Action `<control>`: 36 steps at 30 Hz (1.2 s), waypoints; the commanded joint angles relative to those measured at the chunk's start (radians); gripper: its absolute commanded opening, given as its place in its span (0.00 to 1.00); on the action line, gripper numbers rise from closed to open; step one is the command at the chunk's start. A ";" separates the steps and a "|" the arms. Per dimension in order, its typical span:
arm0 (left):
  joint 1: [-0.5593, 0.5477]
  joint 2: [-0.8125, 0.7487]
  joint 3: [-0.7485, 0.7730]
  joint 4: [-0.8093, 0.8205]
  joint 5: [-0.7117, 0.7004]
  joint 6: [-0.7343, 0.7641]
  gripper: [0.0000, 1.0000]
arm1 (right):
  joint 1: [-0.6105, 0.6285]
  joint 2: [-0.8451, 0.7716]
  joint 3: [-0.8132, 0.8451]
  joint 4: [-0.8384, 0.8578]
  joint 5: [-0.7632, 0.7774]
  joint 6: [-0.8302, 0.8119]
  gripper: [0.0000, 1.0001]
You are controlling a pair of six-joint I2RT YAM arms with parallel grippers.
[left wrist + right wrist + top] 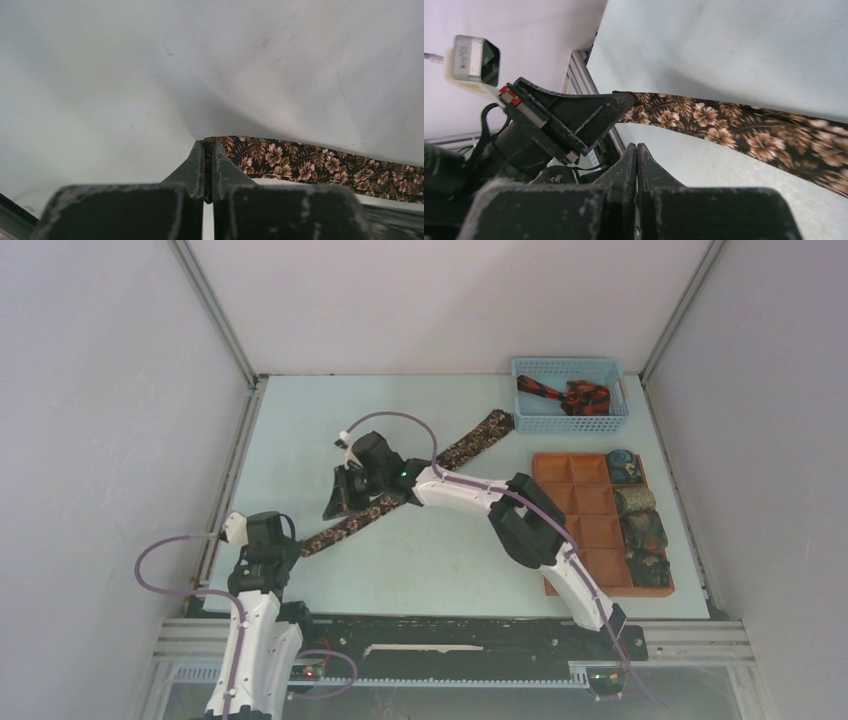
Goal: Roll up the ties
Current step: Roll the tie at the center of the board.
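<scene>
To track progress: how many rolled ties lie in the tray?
4, in the right column of the tray: top tie, second, third, bottom. The right arm may hide others.

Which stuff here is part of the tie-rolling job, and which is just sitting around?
Job: brown tie, tip pinched in left claw; black-red tie; four rolled ties.
Just containers: blue basket; orange tray.

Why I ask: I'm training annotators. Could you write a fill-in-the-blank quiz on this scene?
The left gripper is shut on the ___ tie.
The black-red tie lies in the blue ___.
The tray holds ___ rolled ties.
Answers: brown; basket; four.
</scene>
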 commanded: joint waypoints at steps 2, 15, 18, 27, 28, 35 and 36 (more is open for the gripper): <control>0.009 0.008 0.046 0.014 0.018 0.017 0.00 | 0.037 0.104 0.115 -0.002 -0.052 0.104 0.00; 0.008 0.075 0.104 -0.030 0.086 0.007 0.00 | 0.052 0.243 0.232 -0.036 -0.032 0.121 0.00; 0.009 0.079 0.107 -0.035 0.101 0.007 0.00 | 0.061 0.266 0.276 -0.073 -0.017 0.106 0.00; 0.008 0.119 0.148 -0.053 0.117 0.049 0.00 | 0.104 0.303 0.313 -0.103 -0.004 0.115 0.00; 0.008 0.135 0.153 -0.056 0.119 0.058 0.00 | 0.107 0.302 0.309 -0.105 -0.004 0.117 0.00; 0.008 0.197 0.155 -0.055 0.146 0.056 0.00 | 0.114 0.285 0.254 -0.085 -0.004 0.105 0.00; 0.008 0.198 0.154 -0.055 0.147 0.057 0.00 | 0.115 0.282 0.249 -0.079 -0.003 0.103 0.00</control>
